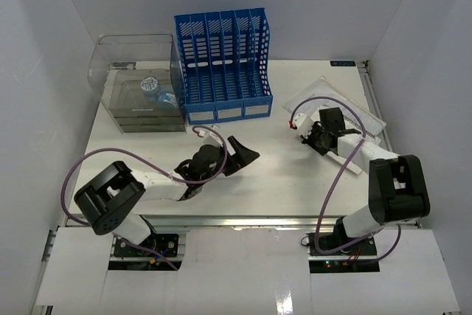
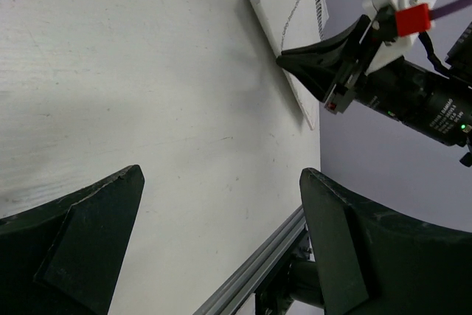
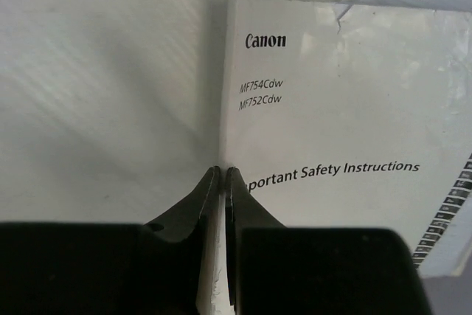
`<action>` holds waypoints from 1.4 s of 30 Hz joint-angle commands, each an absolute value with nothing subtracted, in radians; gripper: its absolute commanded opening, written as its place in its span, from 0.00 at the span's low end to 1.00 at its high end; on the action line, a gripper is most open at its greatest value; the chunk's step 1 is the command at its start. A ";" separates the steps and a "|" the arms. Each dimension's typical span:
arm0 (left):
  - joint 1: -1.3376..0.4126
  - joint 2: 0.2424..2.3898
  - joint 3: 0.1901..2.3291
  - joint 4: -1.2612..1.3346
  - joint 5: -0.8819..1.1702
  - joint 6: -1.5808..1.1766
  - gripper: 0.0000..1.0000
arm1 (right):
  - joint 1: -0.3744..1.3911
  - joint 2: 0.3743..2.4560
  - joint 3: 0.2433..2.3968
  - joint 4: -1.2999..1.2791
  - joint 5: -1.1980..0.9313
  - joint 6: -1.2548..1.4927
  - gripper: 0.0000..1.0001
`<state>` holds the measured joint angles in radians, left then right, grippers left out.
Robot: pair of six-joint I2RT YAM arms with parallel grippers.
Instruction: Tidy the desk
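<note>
- The step in hand, as I read it, is picking up the loose booklet (image 3: pixel 332 108). My right gripper (image 3: pixel 223 171) has its two fingers pinched together on one long edge of the booklet. A thin white sliver of that edge runs between them, so I take it as gripping the booklet, not closed on nothing.
- The booklet spreads out ahead of those fingertips and off to one side, cover up, printed "Canon" and "Important Safety Instructions". I can't tell whether the pinched edge is off the surface yet.
- My left gripper (image 1: pixel 247 154) is wide open and holds nothing. Only bare tabletop shows between its fingers in its wrist view. It is well apart from the right gripper and points towards it.
- The next move, in my judgement, is to raise the held edge and carry the booklet to the blue file rack (image 1: pixel 221 64). The rack stands beyond the left gripper's fingertips and well away from the right gripper. There I'd stand the booklet in a slot.
- A pinch on one thin edge means the booklet will likely droop and could slide out. I'd lift slowly and keep the left gripper ready to support it.
- The desk (image 1: pixel 295 182) lies directly beneath both grippers. It is flat, white and matte with faint scuffs, and a metal rail (image 2: pixel 251 263) runs along its edge. At its far side, past both sets of fingertips, the rack stands just beside a clear box (image 1: pixel 136 86).
</note>
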<state>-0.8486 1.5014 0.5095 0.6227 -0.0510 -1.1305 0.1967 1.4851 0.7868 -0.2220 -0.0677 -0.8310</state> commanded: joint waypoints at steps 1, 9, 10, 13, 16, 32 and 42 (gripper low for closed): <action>-0.859 1.581 0.579 0.695 -0.008 -1.156 0.98 | 0.202 1.361 0.784 -0.438 -0.320 -0.772 0.08; -0.871 1.783 0.764 0.714 -0.004 -1.252 0.98 | 0.209 1.279 0.763 -0.489 -0.450 -0.755 0.08; -0.873 1.810 0.789 0.705 -0.008 -1.272 0.98 | 0.211 1.272 0.759 -0.489 -0.456 -0.755 0.08; -0.875 1.878 0.856 0.692 -0.016 -1.322 0.98 | 0.220 1.249 0.747 -0.495 -0.469 -0.755 0.08; -0.876 1.935 0.931 0.654 -0.017 -1.357 0.98 | 0.232 1.232 0.736 -0.502 -0.478 -0.753 0.08; -0.890 2.095 1.130 0.558 0.191 -1.398 0.45 | 0.345 1.148 0.727 -0.462 -0.454 -0.727 0.08; -0.888 1.955 1.149 0.427 0.227 -1.096 0.00 | 0.353 1.001 0.734 -0.503 -0.421 -0.754 0.49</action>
